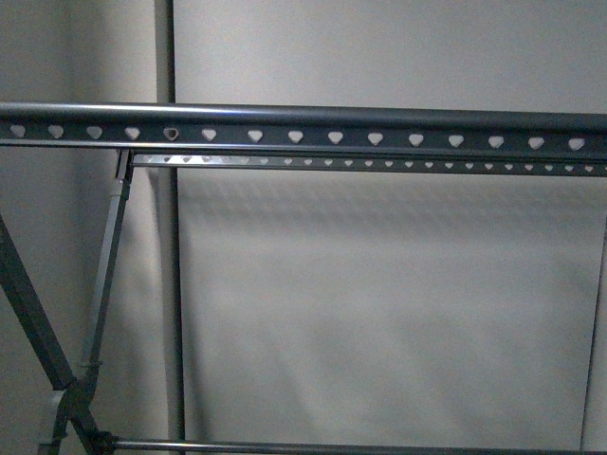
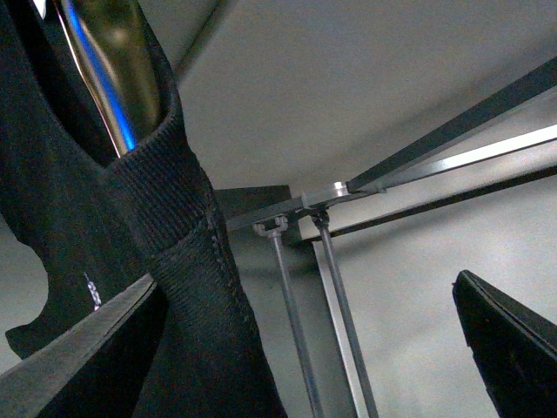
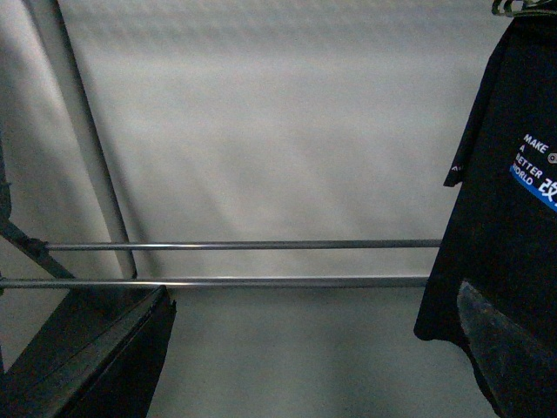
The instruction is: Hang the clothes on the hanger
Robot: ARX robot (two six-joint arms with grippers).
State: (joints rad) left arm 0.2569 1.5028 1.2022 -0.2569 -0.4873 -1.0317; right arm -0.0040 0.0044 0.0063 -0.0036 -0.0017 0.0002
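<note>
The grey rack's rail (image 1: 313, 128), with its row of heart-shaped holes, spans the front view; no shirt or arm shows there. In the left wrist view the black shirt (image 2: 78, 218) hangs close by on a shiny coat hanger (image 2: 109, 70), its ribbed collar against one finger (image 2: 78, 348). My left gripper (image 2: 296, 366) is open and holds nothing. The rail (image 2: 452, 139) shows from below. In the right wrist view the shirt (image 3: 500, 226) hangs at one side, with white text and a blue graphic. My right gripper (image 3: 305, 366) is open and empty, one finger (image 3: 509, 348) in front of the shirt's hem.
Two thin horizontal lower bars (image 3: 244, 246) of the rack cross the right wrist view. A vertical pole (image 1: 169, 284) and slanted braces (image 1: 104, 275) stand at the rack's left end. A pale wall (image 1: 379, 303) is behind the rack.
</note>
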